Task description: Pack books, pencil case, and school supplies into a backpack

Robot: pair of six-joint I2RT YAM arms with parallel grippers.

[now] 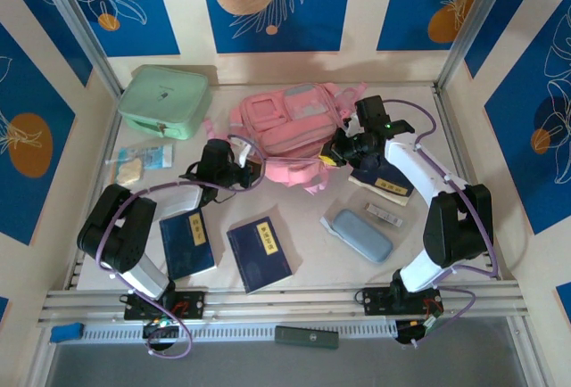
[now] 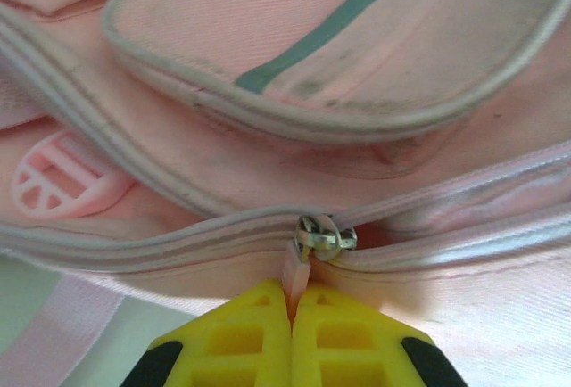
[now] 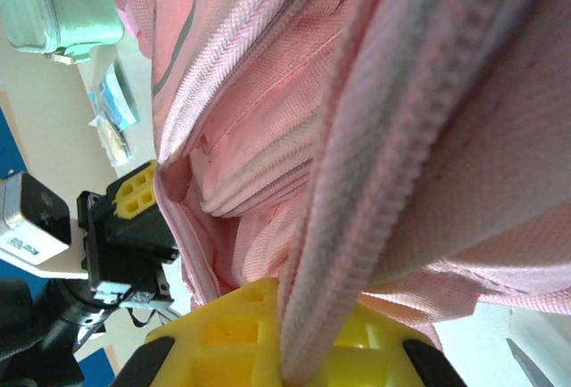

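The pink backpack (image 1: 284, 124) lies at the middle back of the table. My left gripper (image 2: 292, 302) is shut on its pink zipper pull (image 2: 298, 271), just below the metal slider (image 2: 323, 237). From the right, my right gripper (image 3: 294, 316) is shut on the backpack's zipper edge (image 3: 375, 173), with the pocket mouth gaping beside it. Two navy books (image 1: 187, 242) (image 1: 259, 253) lie at the front left. A third book (image 1: 385, 185) lies under the right arm. The grey-blue pencil case (image 1: 361, 234) and the small whitish bar of school supplies (image 1: 384, 215) rest at the front right.
A mint-green boxy case (image 1: 165, 102) stands at the back left, with a plastic packet (image 1: 143, 160) in front of it. A dark flat object (image 1: 306, 336) lies on the front rail. Walls close in the table on three sides.
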